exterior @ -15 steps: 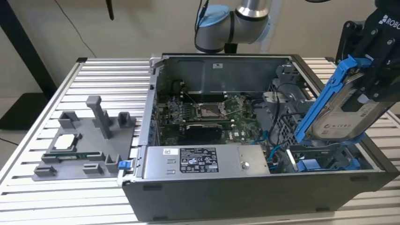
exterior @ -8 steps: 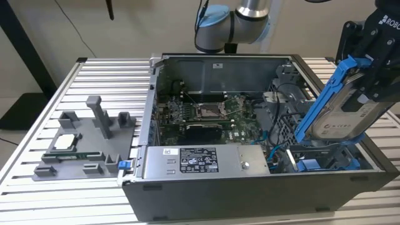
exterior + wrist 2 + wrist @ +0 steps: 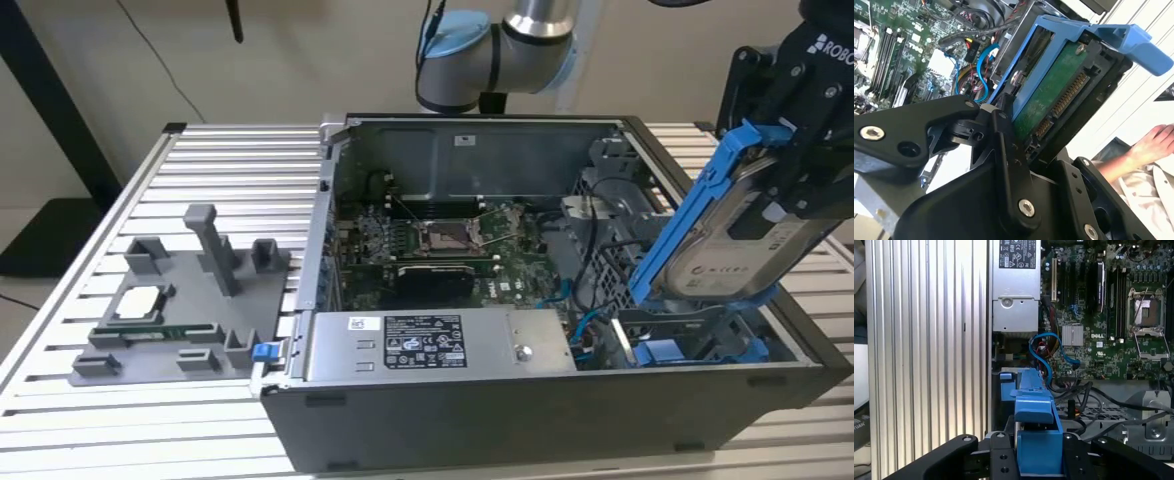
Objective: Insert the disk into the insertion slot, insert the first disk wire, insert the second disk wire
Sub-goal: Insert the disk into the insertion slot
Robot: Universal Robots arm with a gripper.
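The gripper [image 3: 785,192] is clamping the disk [image 3: 727,250] by its blue carrier, holding it tilted in the air over the end of the open computer case [image 3: 534,400] on the worktop [image 3: 214,170] toward the exterior view's right, just above the insertion slot [image 3: 694,338], not yet inside it.

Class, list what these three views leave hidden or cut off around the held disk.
Exterior view: the gripper covers part of the disk; the disk hides part of the insertion slot.
Second wrist view: the gripper's body hides the disk's lower end; the frame edge cuts off a person's arm.
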